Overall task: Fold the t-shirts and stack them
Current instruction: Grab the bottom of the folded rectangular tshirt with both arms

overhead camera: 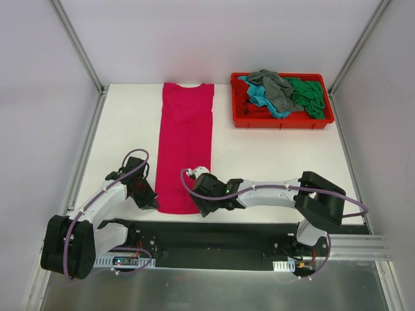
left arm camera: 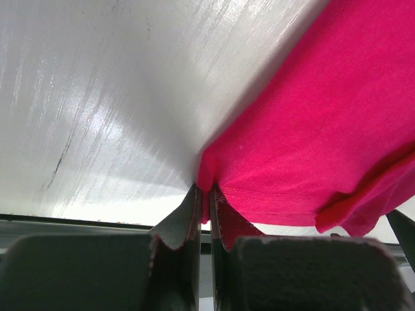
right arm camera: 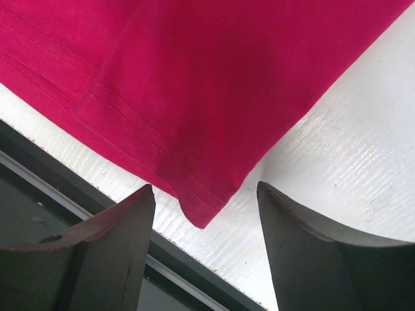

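Observation:
A magenta-pink t-shirt (overhead camera: 185,146) lies folded into a long narrow strip down the middle of the white table, collar at the far end. My left gripper (overhead camera: 148,201) is shut on its near left hem corner (left arm camera: 209,188). My right gripper (overhead camera: 201,204) is open at the near right corner; in the right wrist view that corner (right arm camera: 202,210) lies between the spread fingers (right arm camera: 117,223), not touched. Grey, teal, green and dark red t-shirts (overhead camera: 283,92) lie crumpled in the red tray.
The red plastic tray (overhead camera: 283,121) stands at the back right of the table. The black base rail (overhead camera: 214,236) runs along the table's near edge, just on the near side of both grippers. Grey walls and metal rails bound the table left and right.

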